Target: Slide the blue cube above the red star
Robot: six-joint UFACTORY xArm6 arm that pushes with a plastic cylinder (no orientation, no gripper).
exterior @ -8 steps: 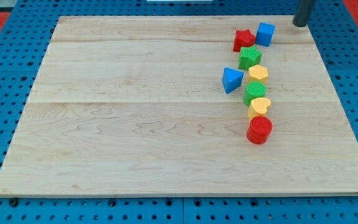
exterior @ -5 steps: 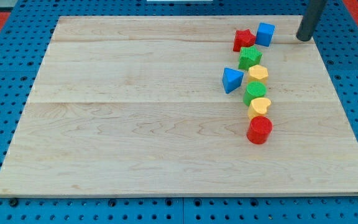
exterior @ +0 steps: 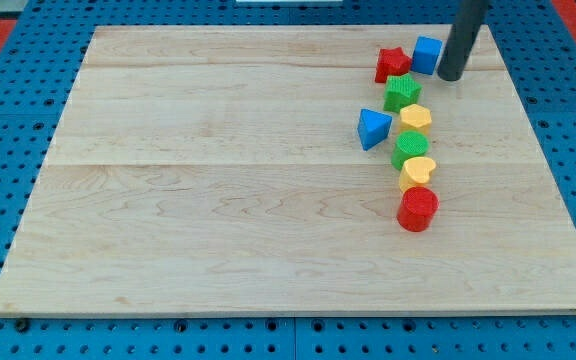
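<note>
The blue cube (exterior: 426, 54) sits near the view's top right of the wooden board, touching the right side of the red star (exterior: 392, 64). My tip (exterior: 450, 76) is just right of the blue cube and slightly below it, very close to its lower right corner; I cannot tell whether it touches. The dark rod rises from the tip out of the view's top edge.
Below the red star runs a column of blocks: a green star (exterior: 401, 92), a yellow block (exterior: 415, 118), a green block (exterior: 409, 149), a yellow heart (exterior: 418, 171) and a red cylinder (exterior: 417, 209). A blue triangular block (exterior: 372, 128) lies left of the column. The board's top edge (exterior: 268, 28) is close above the cube.
My tip has moved down and to the left, from the board's top right corner to just beside the blue cube. No block has moved.
</note>
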